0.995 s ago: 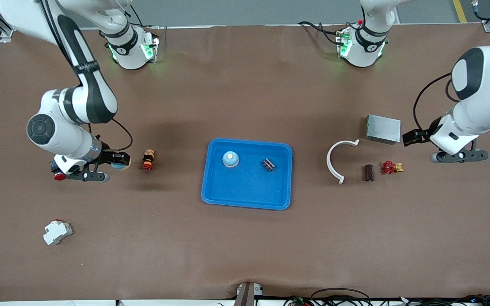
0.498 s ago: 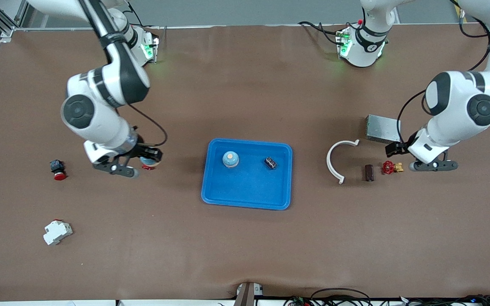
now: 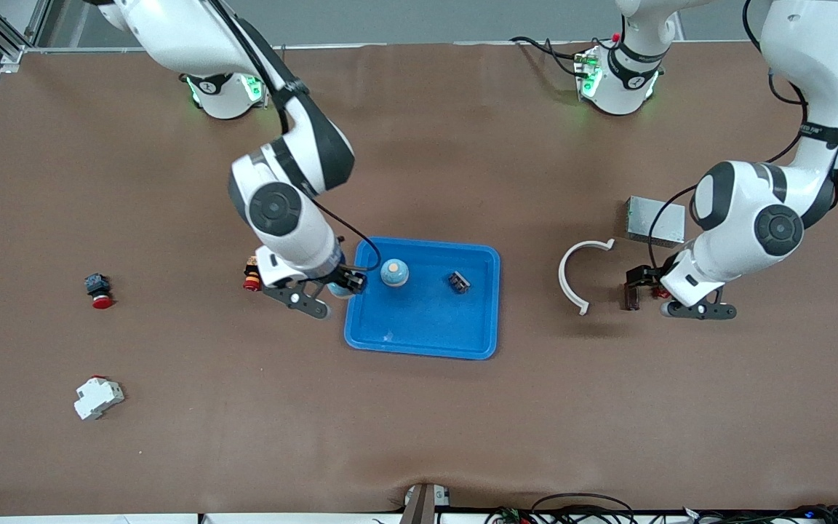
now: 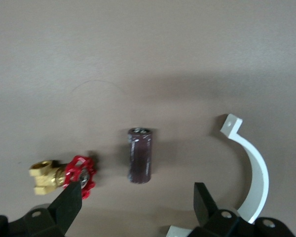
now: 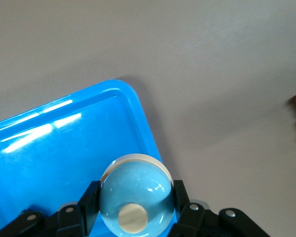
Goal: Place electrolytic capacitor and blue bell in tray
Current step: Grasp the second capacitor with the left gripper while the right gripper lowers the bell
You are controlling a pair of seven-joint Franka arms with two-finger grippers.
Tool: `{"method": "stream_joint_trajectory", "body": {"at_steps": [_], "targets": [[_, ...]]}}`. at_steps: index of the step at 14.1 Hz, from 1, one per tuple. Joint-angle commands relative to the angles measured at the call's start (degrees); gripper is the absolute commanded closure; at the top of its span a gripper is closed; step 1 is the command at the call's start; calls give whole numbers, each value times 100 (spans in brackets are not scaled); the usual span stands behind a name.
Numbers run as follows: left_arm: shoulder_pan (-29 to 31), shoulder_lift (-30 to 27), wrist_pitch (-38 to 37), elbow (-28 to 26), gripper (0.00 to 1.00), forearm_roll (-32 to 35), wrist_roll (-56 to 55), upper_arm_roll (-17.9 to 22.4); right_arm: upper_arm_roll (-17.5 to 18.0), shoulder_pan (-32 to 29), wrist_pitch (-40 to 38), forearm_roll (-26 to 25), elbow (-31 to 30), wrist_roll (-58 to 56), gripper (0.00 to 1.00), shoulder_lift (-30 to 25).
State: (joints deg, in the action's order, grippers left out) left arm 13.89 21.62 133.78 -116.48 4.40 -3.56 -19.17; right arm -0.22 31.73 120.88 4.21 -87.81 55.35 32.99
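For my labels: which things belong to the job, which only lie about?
Job: tray; blue bell held by right gripper; brown capacitor under open left gripper; second bell, dark part in tray.
Lying about: white bracket, grey box, red valve, red button, orange-red button, white breaker.
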Motion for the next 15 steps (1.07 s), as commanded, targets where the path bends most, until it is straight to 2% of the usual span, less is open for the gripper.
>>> {"method": "stream_joint_trajectory", "body": {"at_steps": [1, 7, 15], "targets": [[-36, 368, -27, 301, 0, 174, -100, 1, -75, 131, -126, -61, 773, 449, 100, 558], [-71, 904, -18, 538, 0, 439, -197, 10, -92, 228, 163, -210, 1407, 740, 100, 1393], [-80, 1151, -18, 574, 0, 667, -593, 10, -145, 360, 305, -228, 1733, 872, 100, 1798]]}}
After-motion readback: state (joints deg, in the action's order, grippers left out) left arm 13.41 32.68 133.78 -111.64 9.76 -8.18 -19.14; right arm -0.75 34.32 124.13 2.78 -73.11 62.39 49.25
